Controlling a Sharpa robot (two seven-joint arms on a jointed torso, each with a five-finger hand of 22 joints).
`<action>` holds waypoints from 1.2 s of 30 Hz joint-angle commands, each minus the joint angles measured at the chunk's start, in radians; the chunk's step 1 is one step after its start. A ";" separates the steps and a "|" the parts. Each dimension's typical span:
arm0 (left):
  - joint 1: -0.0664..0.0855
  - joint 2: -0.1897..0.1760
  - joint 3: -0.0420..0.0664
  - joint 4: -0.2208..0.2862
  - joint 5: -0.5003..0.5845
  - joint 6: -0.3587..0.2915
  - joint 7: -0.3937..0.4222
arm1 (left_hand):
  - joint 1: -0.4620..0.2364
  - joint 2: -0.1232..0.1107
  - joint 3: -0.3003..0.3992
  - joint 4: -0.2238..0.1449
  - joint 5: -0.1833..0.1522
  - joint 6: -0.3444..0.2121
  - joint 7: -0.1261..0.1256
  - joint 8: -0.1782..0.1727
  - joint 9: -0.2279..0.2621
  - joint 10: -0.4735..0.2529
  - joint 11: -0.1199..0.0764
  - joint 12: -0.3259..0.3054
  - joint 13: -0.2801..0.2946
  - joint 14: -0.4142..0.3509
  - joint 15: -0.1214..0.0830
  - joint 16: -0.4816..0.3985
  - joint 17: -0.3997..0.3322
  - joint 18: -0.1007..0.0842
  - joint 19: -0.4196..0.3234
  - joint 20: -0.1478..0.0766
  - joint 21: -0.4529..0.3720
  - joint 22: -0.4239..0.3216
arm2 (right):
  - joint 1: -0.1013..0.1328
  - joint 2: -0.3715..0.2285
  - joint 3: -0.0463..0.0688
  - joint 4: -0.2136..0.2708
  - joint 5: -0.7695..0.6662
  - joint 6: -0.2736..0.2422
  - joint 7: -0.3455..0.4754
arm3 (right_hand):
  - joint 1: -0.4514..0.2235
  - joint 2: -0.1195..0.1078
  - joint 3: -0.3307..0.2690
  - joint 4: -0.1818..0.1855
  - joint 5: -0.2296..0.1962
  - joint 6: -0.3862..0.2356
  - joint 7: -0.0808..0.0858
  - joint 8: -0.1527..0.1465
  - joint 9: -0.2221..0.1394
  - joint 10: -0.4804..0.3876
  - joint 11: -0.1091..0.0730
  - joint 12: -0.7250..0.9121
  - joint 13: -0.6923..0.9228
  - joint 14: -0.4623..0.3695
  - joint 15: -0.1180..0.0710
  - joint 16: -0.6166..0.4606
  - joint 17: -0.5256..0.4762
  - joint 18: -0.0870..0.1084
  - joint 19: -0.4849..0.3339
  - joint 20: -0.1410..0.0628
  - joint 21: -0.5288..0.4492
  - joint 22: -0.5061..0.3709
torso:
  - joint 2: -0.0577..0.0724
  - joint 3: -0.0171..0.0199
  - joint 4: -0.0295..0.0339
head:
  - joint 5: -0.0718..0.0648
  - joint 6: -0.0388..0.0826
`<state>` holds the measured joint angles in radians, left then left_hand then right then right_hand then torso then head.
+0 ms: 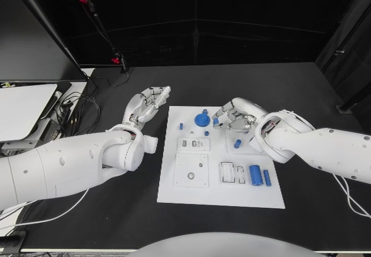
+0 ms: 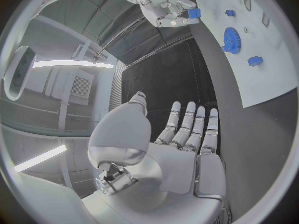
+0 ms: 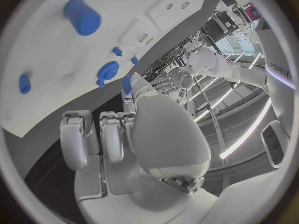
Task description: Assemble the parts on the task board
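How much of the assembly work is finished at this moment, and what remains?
Looks done: a blue round gear stands on the white task board. In hand: the right hand pinches a small blue block in its fingers; the left hand is open beside the board. Left: two blue cylinders lie loose at the near right.

the only readable lettering is a fragment like "Sharpa" on a curved pale band (image 3: pixel 278 70) at the rim of the right wrist view; the task board (image 1: pixel 220 195) shows no legible marks.

White arms (image 1: pixel 69 160), silver robot hand (image 1: pixel 147 104)
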<state>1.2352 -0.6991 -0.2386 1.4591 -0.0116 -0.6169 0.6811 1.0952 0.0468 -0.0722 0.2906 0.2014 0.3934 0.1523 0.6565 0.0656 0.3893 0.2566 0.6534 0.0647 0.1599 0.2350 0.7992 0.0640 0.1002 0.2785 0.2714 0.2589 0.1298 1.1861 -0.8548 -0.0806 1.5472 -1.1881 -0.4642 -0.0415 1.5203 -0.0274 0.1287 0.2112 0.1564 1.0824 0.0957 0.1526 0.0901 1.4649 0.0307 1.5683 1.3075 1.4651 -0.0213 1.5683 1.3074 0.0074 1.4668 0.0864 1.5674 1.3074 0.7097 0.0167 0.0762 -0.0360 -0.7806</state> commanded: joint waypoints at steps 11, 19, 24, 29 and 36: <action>0.002 -0.001 0.001 0.004 -0.006 0.004 0.247 | 0.003 0.013 -0.010 0.001 0.007 0.007 0.138 -0.007 0.000 0.007 -0.002 0.002 -0.001 0.005 0.003 0.002 0.000 0.010 -0.001 0.006 0.004 0.001 | -0.006 0.074 0.000 0.042 -0.077 0.034 -0.186 | 0.000 0.007 0.001 -0.011 0.007 0.032 0.009 -0.001 0.000 0.106 0.010 0.003 0.263 0.106 0.009 0.002 0.263 -0.007 0.104 0.009 0.003 0.263 | 0.000 0.0004 -0.0026 | 0.013 -0.018; 0.002 0.000 0.001 0.004 -0.006 0.004 0.247 | 0.003 0.013 -0.010 0.001 0.007 0.007 0.138 -0.007 0.000 0.007 -0.002 0.002 -0.001 0.005 0.003 0.002 0.000 0.010 -0.001 0.006 0.004 0.001 | -0.026 0.104 -0.001 0.056 -0.122 0.008 -0.249 | -0.003 0.007 0.000 -0.014 0.015 0.032 0.014 -0.007 -0.002 0.106 0.015 0.003 0.263 0.106 0.013 0.002 0.263 -0.007 0.104 0.012 0.003 0.263 | 0.000 0.0008 -0.0022 | 0.012 -0.023; 0.002 0.001 0.001 0.004 -0.006 0.004 0.247 | 0.003 0.013 -0.010 0.001 0.007 0.007 0.138 -0.007 0.000 0.007 -0.002 0.002 -0.001 0.005 0.003 0.002 0.000 0.010 -0.001 0.006 0.004 0.001 | -0.048 0.112 0.000 0.066 -0.156 0.010 -0.303 | -0.004 0.006 -0.001 -0.018 0.023 0.031 0.016 -0.012 -0.004 0.106 0.017 0.003 0.263 0.106 0.015 0.002 0.263 -0.007 0.104 0.014 0.003 0.263 | 0.000 0.0010 -0.0018 | 0.012 -0.025; 0.002 0.000 0.001 0.004 -0.006 0.004 0.246 | 0.003 0.013 -0.010 0.001 0.007 0.007 0.138 -0.007 0.000 0.007 -0.002 0.002 -0.001 0.005 0.003 0.002 0.000 0.010 -0.001 0.006 0.004 0.001 | -0.065 0.117 0.000 0.067 -0.179 0.011 -0.339 | -0.005 0.006 -0.001 -0.019 0.026 0.031 0.017 -0.015 -0.005 0.106 0.018 0.003 0.263 0.106 0.016 0.002 0.263 -0.007 0.104 0.015 0.003 0.263 | 0.000 0.0007 -0.0023 | 0.010 -0.028; 0.002 0.001 0.001 0.003 -0.006 0.004 0.245 | 0.005 0.014 -0.012 0.001 0.009 0.008 0.138 -0.007 0.000 0.008 -0.002 0.002 -0.001 0.006 0.004 0.002 0.000 0.011 -0.001 0.007 0.005 0.001 | -0.078 0.125 0.000 0.059 -0.199 0.003 -0.361 | -0.009 0.005 -0.003 -0.020 0.029 0.028 0.019 -0.020 -0.007 0.106 0.020 0.003 0.263 0.106 0.017 0.002 0.263 -0.007 0.104 0.016 0.003 0.263 | -0.001 0.0005 -0.0023 | 0.008 -0.030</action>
<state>1.2354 -0.6994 -0.2386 1.4612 -0.0116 -0.6169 0.6811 1.1005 0.0520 -0.0786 0.2916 0.2052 0.3934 0.1523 0.6528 0.0656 0.3892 0.2566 0.6533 0.0647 0.1599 0.2350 0.7992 0.0640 0.1002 0.2785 0.2714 0.2589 0.1296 1.1068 -0.7319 -0.0817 1.6067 -1.3508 -0.4455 -0.3671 1.5213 -0.0285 0.1260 0.1953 0.1798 1.0900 0.1034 0.1350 0.0816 1.4650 0.0449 1.5683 1.3076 1.4687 -0.0107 1.5683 1.3081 0.0073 1.4670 0.0934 1.5675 1.3074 0.7093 0.0174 0.0735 -0.0264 -0.8101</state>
